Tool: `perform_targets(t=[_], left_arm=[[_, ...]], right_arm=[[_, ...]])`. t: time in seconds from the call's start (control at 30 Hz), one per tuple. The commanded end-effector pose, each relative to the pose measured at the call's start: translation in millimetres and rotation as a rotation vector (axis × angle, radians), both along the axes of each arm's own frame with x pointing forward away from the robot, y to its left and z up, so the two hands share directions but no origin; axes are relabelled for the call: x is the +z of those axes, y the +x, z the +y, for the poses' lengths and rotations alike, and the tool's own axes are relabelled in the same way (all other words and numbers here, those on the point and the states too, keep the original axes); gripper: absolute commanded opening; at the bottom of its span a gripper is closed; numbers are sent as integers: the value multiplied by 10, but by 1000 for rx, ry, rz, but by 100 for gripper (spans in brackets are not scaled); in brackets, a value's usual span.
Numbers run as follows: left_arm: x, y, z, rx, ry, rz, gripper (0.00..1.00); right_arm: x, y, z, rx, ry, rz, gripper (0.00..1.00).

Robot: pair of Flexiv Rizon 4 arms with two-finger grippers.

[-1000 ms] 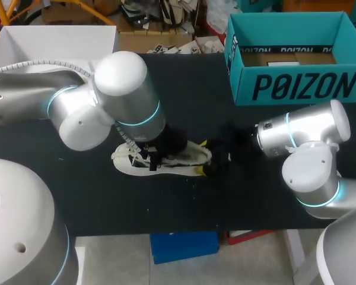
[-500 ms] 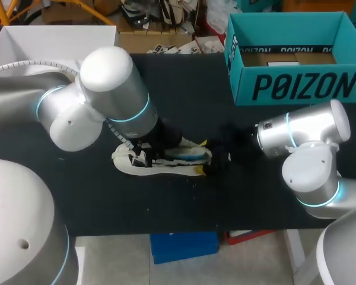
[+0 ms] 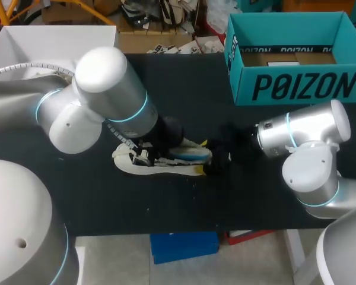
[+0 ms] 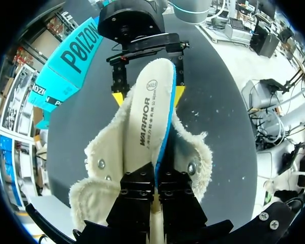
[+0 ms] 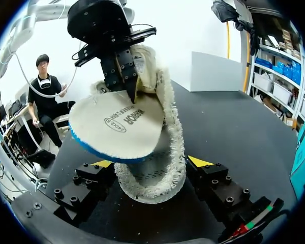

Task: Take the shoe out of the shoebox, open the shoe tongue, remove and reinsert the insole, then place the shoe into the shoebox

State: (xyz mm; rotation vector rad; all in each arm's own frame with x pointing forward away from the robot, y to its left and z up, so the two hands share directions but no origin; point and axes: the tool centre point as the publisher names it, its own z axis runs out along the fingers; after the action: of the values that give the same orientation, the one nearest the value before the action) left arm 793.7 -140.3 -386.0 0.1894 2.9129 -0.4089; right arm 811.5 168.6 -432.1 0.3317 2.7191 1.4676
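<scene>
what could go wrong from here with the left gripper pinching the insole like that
1. The left gripper pinches only the thin edge of the insole, so the insole may slip free or bend as it is lifted.
2. The insole's free end lies over the fleecy rim of the shoe, between the fingers of the right gripper. It could catch there and tug the shoe, which is held at one end only.

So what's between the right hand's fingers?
The end of the fleece-lined shoe, clamped by the right hand, with the insole raised above it; shown in the right wrist view.
</scene>
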Motion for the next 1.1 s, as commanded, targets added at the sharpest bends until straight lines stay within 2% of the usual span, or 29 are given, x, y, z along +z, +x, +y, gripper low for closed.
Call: perform_targets(t=[0.03, 0.13, 0.17, 0.2, 0.27, 0.3, 0.43, 0.67, 1.1], left_arm=[[-81, 34, -120, 0, 21, 5, 0], [-126, 59, -152, 5, 35, 16, 2], [-137, 66, -158, 6, 38, 17, 13], [-145, 71, -162, -2, 43, 23, 29], [-151, 66, -169, -13, 50, 12, 42], [-153, 59, -168, -19, 50, 8, 44], [-160, 19, -157, -57, 51, -21, 49], [-166, -37, -181, -102, 49, -67, 49], [-185, 64, -420, -134, 51, -137, 47]], right_arm=[[-15, 21, 1, -2, -3, 1, 0], [-15, 21, 1, -2, -3, 1, 0], [-15, 21, 1, -2, -3, 1, 0], [-15, 21, 1, -2, -3, 1, 0], [-15, 21, 1, -2, -3, 1, 0], [-15, 21, 1, -2, -3, 1, 0], [-15, 21, 1, -2, -3, 1, 0], [-15, 21, 1, -2, -3, 1, 0], [-15, 21, 1, -2, -3, 1, 0]])
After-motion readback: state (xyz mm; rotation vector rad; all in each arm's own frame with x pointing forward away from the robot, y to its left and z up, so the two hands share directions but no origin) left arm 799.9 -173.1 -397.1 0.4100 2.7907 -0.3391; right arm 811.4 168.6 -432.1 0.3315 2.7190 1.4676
